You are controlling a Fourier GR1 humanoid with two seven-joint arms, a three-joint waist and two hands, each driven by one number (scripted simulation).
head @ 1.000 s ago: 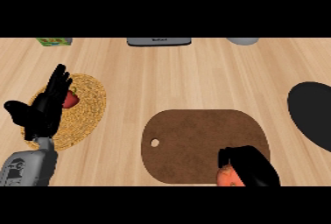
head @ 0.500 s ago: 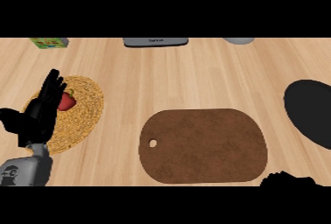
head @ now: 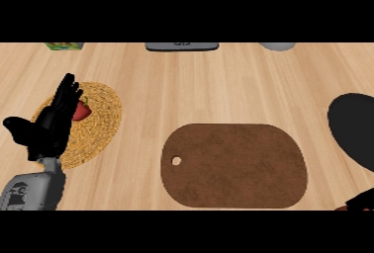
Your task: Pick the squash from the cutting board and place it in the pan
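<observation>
brightness: my counter [head: 219, 84] is evenly and brightly lit, pale wood, no dim corner.
light source: I cannot tell where it comes from; it seems spread and overhead.
shadows: almost none; the cutting board [head: 234, 165] shows only a thin dark edge, and my left hand [head: 51, 123] throws no clear shadow on the woven mat [head: 99, 123].
glare: none on the wood; the pan [head: 354, 128] reads as flat black with no highlight.
blur: edges are slightly soft all over, wood grain still readable.
distortion: none that I can see near the sides.
dark shapes: my left hand's black surface shows little inner detail.
</observation>
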